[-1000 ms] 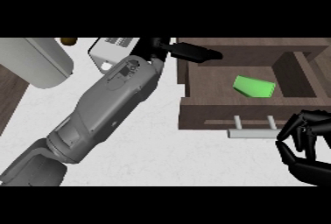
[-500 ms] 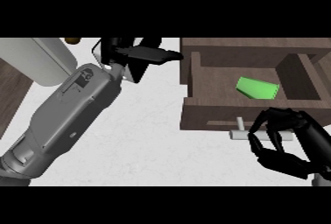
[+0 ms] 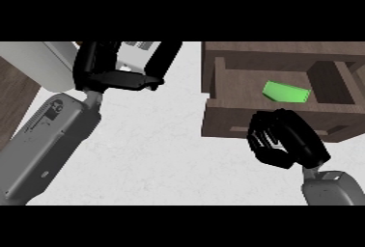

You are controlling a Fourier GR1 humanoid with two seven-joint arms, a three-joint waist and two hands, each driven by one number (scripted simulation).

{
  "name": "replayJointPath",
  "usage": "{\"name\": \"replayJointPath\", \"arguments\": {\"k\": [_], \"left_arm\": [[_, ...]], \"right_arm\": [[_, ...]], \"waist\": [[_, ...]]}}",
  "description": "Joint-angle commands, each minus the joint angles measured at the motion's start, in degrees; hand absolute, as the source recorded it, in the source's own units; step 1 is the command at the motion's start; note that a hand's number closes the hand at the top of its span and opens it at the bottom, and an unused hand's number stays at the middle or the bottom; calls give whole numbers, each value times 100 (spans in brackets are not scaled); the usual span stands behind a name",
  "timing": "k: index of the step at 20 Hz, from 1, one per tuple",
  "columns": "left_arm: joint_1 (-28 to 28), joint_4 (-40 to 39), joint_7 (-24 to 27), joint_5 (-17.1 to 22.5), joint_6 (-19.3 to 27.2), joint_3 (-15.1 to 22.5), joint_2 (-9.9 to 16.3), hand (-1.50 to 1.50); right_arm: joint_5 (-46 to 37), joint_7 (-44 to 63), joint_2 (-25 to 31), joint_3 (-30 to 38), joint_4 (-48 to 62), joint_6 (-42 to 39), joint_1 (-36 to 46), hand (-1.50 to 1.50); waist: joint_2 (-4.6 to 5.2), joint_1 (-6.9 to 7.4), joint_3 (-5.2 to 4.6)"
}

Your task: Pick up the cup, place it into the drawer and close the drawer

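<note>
Left hand [image 3: 118, 67] raised, fingers straight; right hand [image 3: 285, 137] low, fingers curled

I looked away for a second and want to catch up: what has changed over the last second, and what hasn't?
The right hand moved up and leftward from the lower right to the drawer front, now covering the handle; whether it grips is unclear. The left hand drew back from beside the drawer toward the upper left. The green cup stayed inside the open drawer.

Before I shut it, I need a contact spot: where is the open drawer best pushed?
Press the drawer's front panel, from the near side, pushing away. It faces the right hand, whose curled fingers already cover the handle there, and the green cup lies inside.
</note>
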State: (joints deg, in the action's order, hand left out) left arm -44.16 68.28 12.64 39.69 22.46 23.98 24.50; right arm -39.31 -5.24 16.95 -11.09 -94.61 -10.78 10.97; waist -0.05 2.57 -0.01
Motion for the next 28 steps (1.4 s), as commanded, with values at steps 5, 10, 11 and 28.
{"name": "replayJointPath", "arguments": {"k": [5, 10, 11, 28], "left_arm": [[1012, 859, 119, -5, -242, -335, 507, -150], [1621, 1046, 193, 7, -651, -640, 663, -150], [1619, 1076, 207, 17, -737, -582, 661, -150], [1759, 957, 202, 182, -1563, -1026, 815, -150]], "right_arm": [[-1343, -552, -367, -289, 2713, 1179, 1203, 150], [-1310, -1447, -504, 87, 4420, 1825, 1798, 150], [-1177, -1254, -543, 347, 4895, 1553, 2523, 150], [-850, -2045, 30, 1334, 7886, 1439, 4494, 150]], "waist": [[31, 30, 8], [35, -98, 7], [57, -13, 9], [242, 249, 20]]}}
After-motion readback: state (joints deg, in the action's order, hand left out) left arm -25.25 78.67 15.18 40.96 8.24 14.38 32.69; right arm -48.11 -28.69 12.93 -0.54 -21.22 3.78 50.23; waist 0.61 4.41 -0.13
